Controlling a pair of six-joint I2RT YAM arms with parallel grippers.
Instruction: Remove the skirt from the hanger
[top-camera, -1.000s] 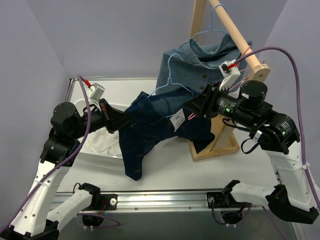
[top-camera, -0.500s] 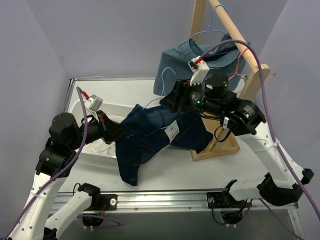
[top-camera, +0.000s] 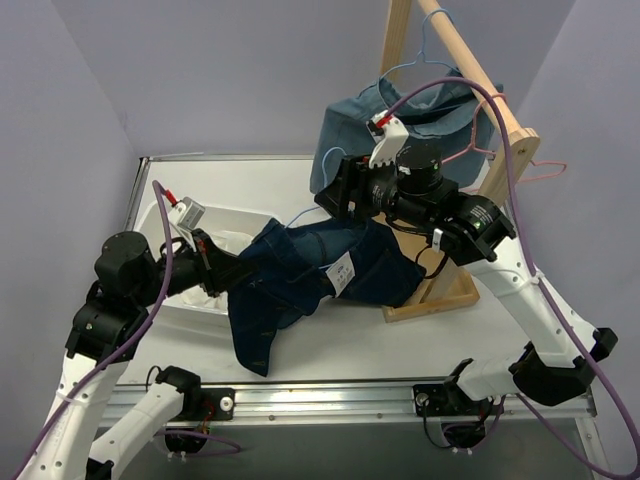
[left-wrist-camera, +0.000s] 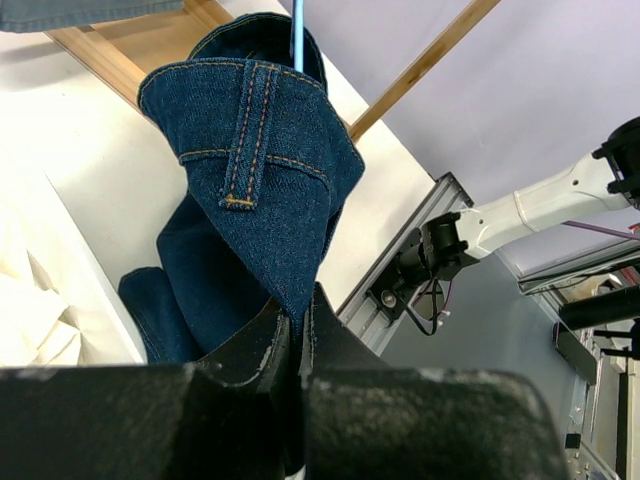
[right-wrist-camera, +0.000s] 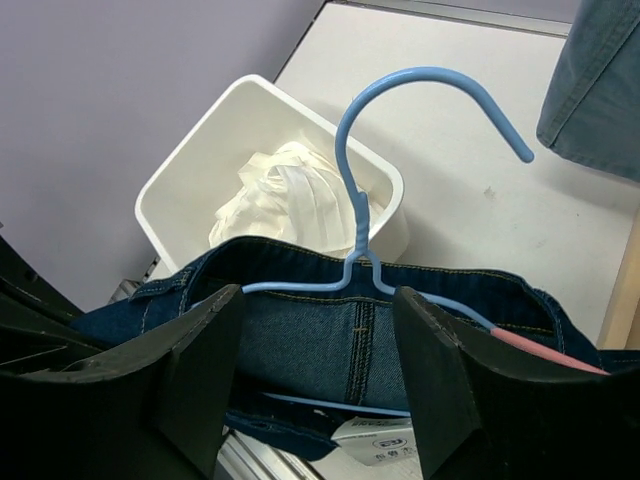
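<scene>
white pleated skirt (right-wrist-camera: 285, 195): thin, soft, light, likely slippery; lies bunched in bin (right-wrist-camera: 195, 165); grip gathered top. left fingers (left-wrist-camera: 250, 350) clamp denim (left-wrist-camera: 260, 150); right fingers (right-wrist-camera: 195, 375) apart, empty.

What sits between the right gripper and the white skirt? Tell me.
Right wrist view: the dark denim garment on its blue hanger lies before the skirt.

Skirt (right-wrist-camera: 290, 195): white, finely pleated, crumpled in heap, seen lying inside white bin (right-wrist-camera: 170, 200). Hanger (top-camera: 548, 171): thin pink-red wire, seen beside rack (top-camera: 470, 62) end, well apart from skirt.
</scene>
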